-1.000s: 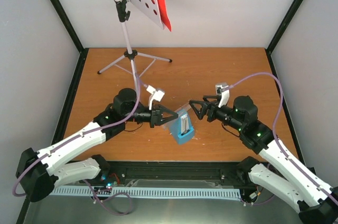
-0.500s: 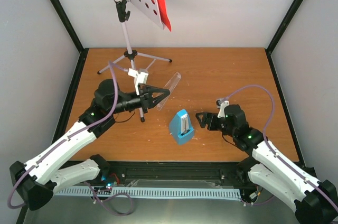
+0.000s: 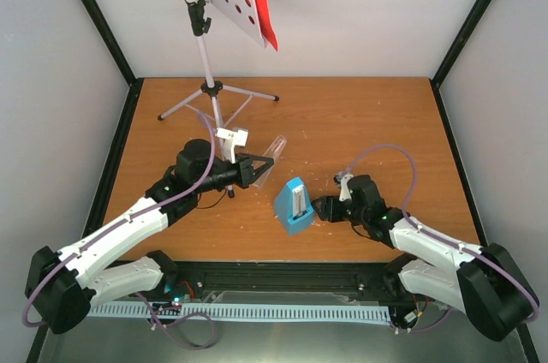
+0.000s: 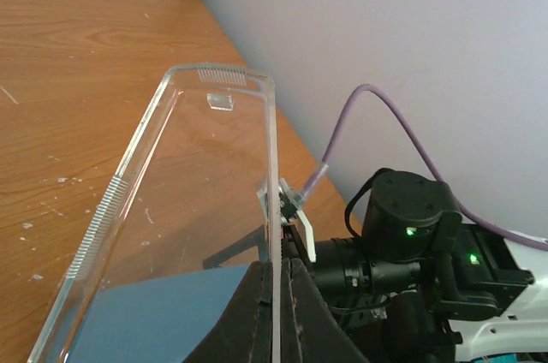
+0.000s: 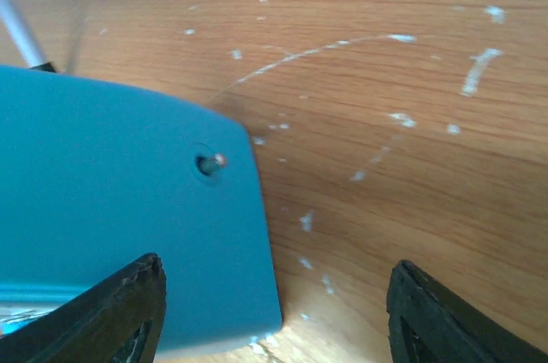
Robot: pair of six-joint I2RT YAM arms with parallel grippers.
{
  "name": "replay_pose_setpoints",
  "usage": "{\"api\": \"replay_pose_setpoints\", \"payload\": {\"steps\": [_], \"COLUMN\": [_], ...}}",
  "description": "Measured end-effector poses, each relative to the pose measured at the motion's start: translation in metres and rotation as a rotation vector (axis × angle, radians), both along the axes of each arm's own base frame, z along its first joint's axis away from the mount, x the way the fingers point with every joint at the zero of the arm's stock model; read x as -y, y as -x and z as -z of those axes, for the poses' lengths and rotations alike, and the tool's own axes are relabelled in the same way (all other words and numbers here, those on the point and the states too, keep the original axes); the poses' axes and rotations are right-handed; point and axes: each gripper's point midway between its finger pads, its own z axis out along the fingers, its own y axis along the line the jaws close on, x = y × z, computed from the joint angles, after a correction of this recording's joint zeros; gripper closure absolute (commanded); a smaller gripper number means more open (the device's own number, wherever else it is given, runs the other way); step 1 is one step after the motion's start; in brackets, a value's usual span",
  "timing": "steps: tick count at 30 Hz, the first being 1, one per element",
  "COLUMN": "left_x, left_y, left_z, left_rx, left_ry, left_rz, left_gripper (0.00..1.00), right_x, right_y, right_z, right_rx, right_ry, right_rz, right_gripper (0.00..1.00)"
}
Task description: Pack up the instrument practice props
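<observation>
One metronome [image 3: 295, 205], blue, wedge-shaped. We list it standing on the table [image 3: 385, 115] a little nearer than centre, between the two arms. Its broad base is down and its narrow end up. The long axis runs close to vertical, and the face with the pale strip looks toward the near edge and slightly right. In the right wrist view a flat blue side with a small hole fills the left half.

One clear cover [image 3: 274, 147], long and trough-shaped. It is clamped by its long edge, near the middle, between the left fingers [image 4: 244, 312], off the table, just left of the metronome and apart from it. Its long axis points toward the far right, with the far end raised.

Right fingers [image 5: 128, 312]: spread apart and gripping nothing, low over the table at the metronome's right side. We cannot tell whether one touches the blue side.

One music stand [image 3: 205, 55], with a white hole-punched desk on silver tripod legs. It stands upright at the far left of the table, well apart from the right arm, with one leg reaching under the left arm. A red sheet [image 3: 264, 3] shows along the desk's right edge.

Changes against half a second ago: the left fingers and cover have come toward the near edge, closer to the metronome. The right fingers have come down from higher up and now sit just beside it. We find the metronome and stand unmoved.
</observation>
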Motion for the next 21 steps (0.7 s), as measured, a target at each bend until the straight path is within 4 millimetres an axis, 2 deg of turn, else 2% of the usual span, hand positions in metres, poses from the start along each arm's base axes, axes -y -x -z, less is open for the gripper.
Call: {"api": "replay_pose_setpoints", "payload": {"steps": [6, 13, 17, 21], "left_x": [-0.004, -0.019, -0.029, -0.036], "left_y": [-0.009, -0.024, -0.03, -0.034], "left_z": [0.003, 0.016, 0.018, 0.023], "left_rx": [0.005, -0.014, -0.017, -0.028], "left_ry": [-0.016, -0.071, -0.092, -0.112], "left_rz": [-0.058, -0.17, -0.225, -0.258], "left_gripper": [1.0, 1.0, 1.0, 1.0], "right_x": [-0.031, -0.063, -0.067, -0.062], "right_y": [0.013, 0.052, 0.059, 0.056], "right_z": [-0.004, -0.001, -0.014, -0.056], "right_rx": [0.043, 0.046, 0.088, 0.245], "right_ry": [-0.046, -0.083, -0.105, -0.159], "right_rz": [-0.149, -0.321, -0.342, -0.333], "right_gripper": [0.36, 0.35, 0.17, 0.01]}}
